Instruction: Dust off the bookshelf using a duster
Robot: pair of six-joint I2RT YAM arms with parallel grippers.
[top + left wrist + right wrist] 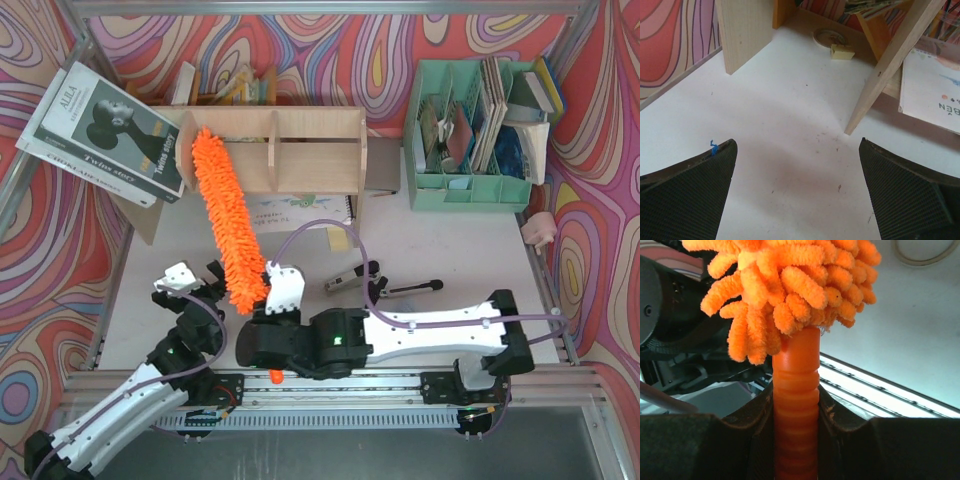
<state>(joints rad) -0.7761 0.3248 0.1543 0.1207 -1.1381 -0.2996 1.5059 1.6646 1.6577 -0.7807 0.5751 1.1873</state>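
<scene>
The white table (450,250) is the biggest thing, and it has bright swirly walls around it. The wooden bookshelf (300,150) stands at the back of the table, left of the middle, with a board down its center. To the right of it, a little way off, stands a green plastic box (470,190) full of books and papers. The orange duster (225,215) is long and fluffy. It leans from the left end of the bookshelf down toward the arms, and its fluffy tip is right up at the shelf's top left corner. A big black and white book (100,130) leans by the left side of the bookshelf. The right gripper (796,412) has its jaws squeezed tight on the duster's ridged orange handle, just under the fluffy part. The left gripper (797,150) is well above the bare table in front of the shelf's left side. Its jaws are as wide apart as can be, and there is nothing between them. Two small black tools (352,278) lie on the table near the right arm.
</scene>
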